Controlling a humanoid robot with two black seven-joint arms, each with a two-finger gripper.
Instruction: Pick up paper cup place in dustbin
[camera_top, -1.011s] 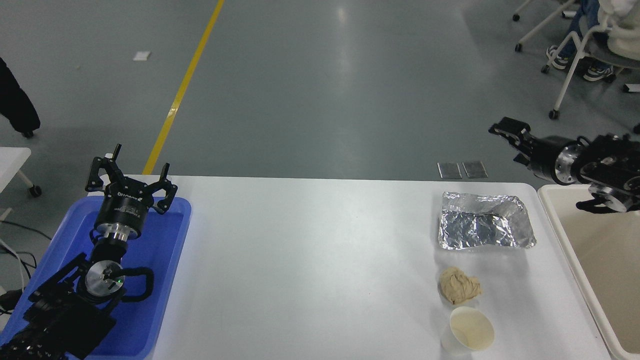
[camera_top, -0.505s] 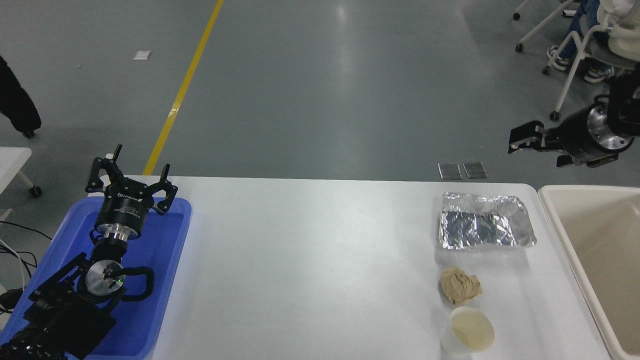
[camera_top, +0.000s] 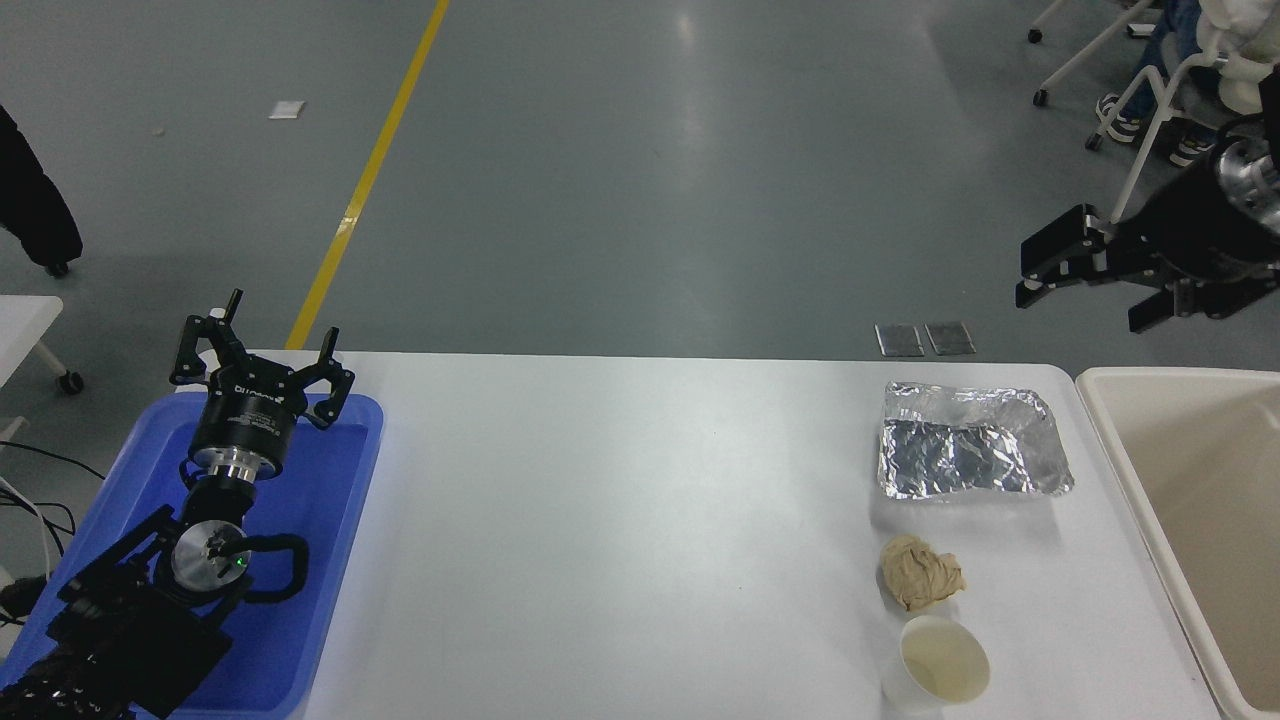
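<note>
The right gripper (camera_top: 1050, 265) is seen high at the picture's right edge, above and beyond the far right corner of the white table (camera_top: 620, 520). Its fingers are spread apart and nothing is held between them. Compared with a second ago, the arm has been lifted and swung: it was then low over the far rim of the dustbin (camera_top: 1190, 470), and it is now raised well clear of the bin, with its fingers turned toward the picture's left. This is judged to be the start of a reach toward the table rather than a finished drop, since the bin's visible inside is bare.

The paper cup (camera_top: 937, 664) is found standing upright at the table's near right edge, its cream inside facing up, untouched and well apart from the gripper. A crumpled tan paper ball (camera_top: 920, 571) lies just beyond it, nearly touching its rim, and a silver foil tray (camera_top: 968, 455) lies farther back. The dustbin stands just off the table's right side.

The cup has not yet been picked up, so the whole task is judged still to be done. A long descent toward the robot is called for, and the paper ball so close by could be nudged.

The left gripper (camera_top: 257, 357), fingers splayed, is parked over a blue tray (camera_top: 340, 520) at the lower left.
</note>
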